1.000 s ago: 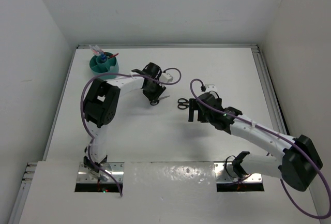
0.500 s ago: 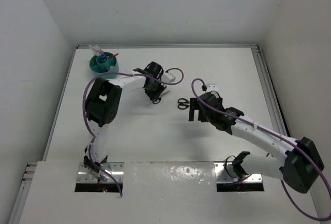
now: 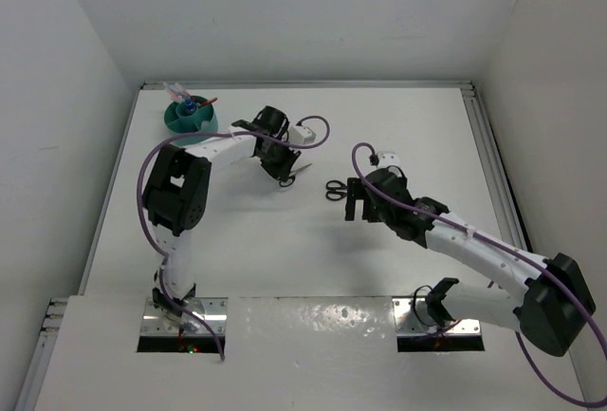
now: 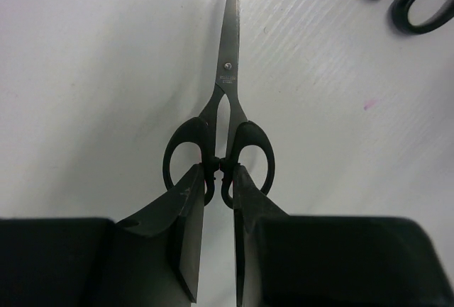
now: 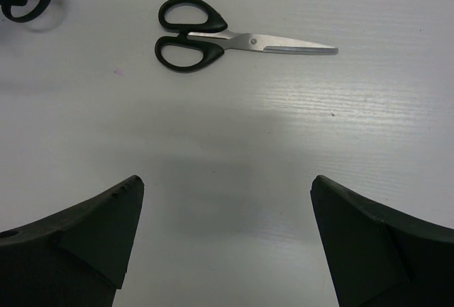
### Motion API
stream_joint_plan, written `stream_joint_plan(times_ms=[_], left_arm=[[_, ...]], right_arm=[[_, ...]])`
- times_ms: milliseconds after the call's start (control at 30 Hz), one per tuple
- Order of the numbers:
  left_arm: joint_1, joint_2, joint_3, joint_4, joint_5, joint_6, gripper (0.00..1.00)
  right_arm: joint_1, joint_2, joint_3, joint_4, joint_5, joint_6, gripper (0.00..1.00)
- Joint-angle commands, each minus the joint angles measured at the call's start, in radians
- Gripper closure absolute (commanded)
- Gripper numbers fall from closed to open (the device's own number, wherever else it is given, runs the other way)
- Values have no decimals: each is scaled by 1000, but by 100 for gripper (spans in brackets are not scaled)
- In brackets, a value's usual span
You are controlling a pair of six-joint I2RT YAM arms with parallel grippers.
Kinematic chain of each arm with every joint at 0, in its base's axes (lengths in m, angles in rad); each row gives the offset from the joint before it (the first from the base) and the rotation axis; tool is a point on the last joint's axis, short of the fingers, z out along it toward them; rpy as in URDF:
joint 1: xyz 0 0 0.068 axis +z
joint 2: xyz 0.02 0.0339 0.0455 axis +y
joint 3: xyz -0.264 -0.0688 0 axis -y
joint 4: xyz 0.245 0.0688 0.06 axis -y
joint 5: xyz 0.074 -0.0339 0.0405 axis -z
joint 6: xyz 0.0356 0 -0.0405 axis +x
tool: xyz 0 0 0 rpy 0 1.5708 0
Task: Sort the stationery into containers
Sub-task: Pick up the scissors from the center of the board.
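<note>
Slippage is the risk: the left gripper (image 4: 218, 179), nearly shut, pinches the scissors (image 4: 228, 80) only where the handle loops meet, so they could swing or drop before reaching the teal organiser (image 3: 190, 119), well apart. The right gripper (image 5: 225, 183) gapes empty near the second scissors (image 5: 213, 41).

The white bench (image 3: 285, 250) carries a teal organiser (image 3: 190, 119) in its far left corner. 2 black-handled scissors are near its middle, both closed and a little apart: the left scissors (image 4: 221, 130) held just above it by the left gripper and the right scissors (image 5: 213, 41) lying flat on it, handles toward each other.
</note>
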Motion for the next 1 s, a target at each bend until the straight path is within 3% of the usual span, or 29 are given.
stream_joint_plan(times_ms=[0, 133, 233, 367, 400, 467, 533, 567, 600, 700, 767, 967], left_arm=[[18, -83, 13, -5, 64, -17, 100], [24, -115, 14, -16, 79, -17, 100], [22, -158, 5, -20, 72, -8, 100], [21, -201, 14, -26, 64, -17, 100], [19, -217, 21, -31, 64, -27, 100], [15, -228, 40, -40, 81, -37, 100], [12, -237, 59, -55, 101, -44, 100], [12, -240, 63, -60, 104, -47, 100], [12, -246, 67, -68, 108, -53, 100], [10, -260, 77, -72, 113, -58, 100], [12, -267, 85, -72, 116, -64, 100], [12, -277, 117, -74, 130, -81, 100]], right_arm=[[-3, -4, 7, 54, -25, -22, 1], [-6, -4, 21, 80, -50, -27, 1], [-31, -19, 74, 173, -69, 76, 4], [-69, -17, 55, 453, -79, 228, 38], [-75, -3, 55, 496, -76, 254, 58], [-85, 34, 84, 578, -70, 309, 69], [-91, 112, 133, 595, -83, 306, 67], [-94, 140, 192, 577, -92, 305, 62], [-94, 189, 219, 569, -103, 297, 44], [-98, 258, 283, 592, -145, 299, 34], [-102, 281, 297, 626, -157, 317, 34], [-106, 336, 325, 592, -122, 391, 49]])
